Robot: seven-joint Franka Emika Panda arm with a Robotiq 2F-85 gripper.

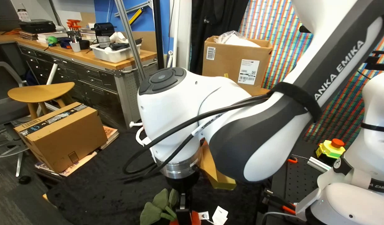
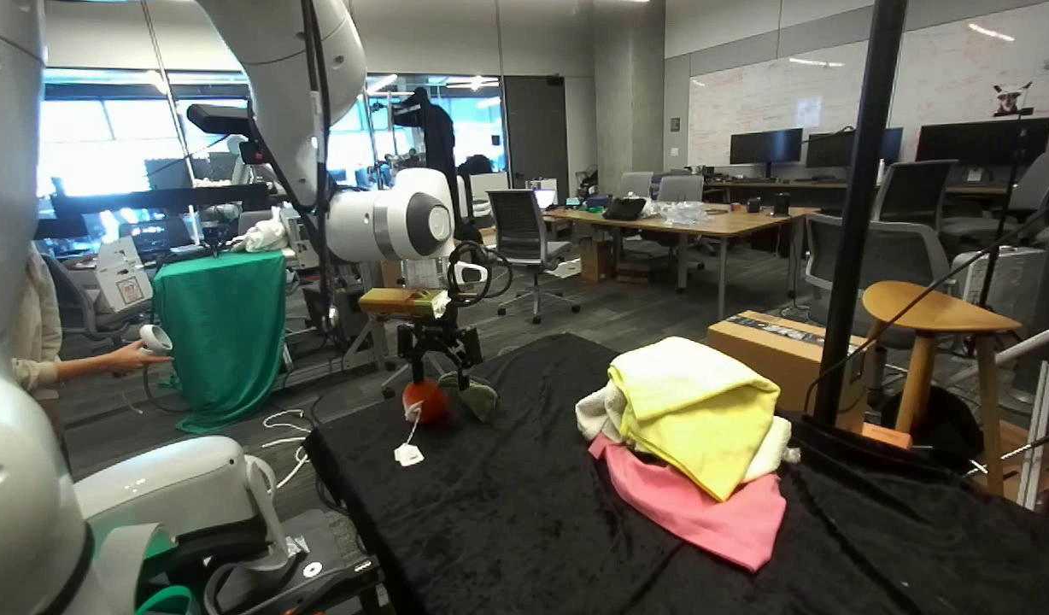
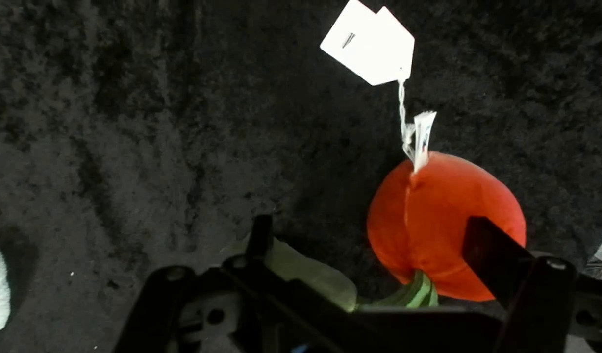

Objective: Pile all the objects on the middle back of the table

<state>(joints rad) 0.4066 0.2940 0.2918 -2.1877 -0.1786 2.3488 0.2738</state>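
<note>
One pink cloth (image 2: 704, 519), exterior view only

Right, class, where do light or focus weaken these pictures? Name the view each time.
In an exterior view, the windows are washed out and the whiteboard shows bright glare streaks; in both exterior views, the black-draped table shows little shadow detail; in the wrist view, the white tag is nearly blown out, and the gripper is dark and looks soft.
</note>
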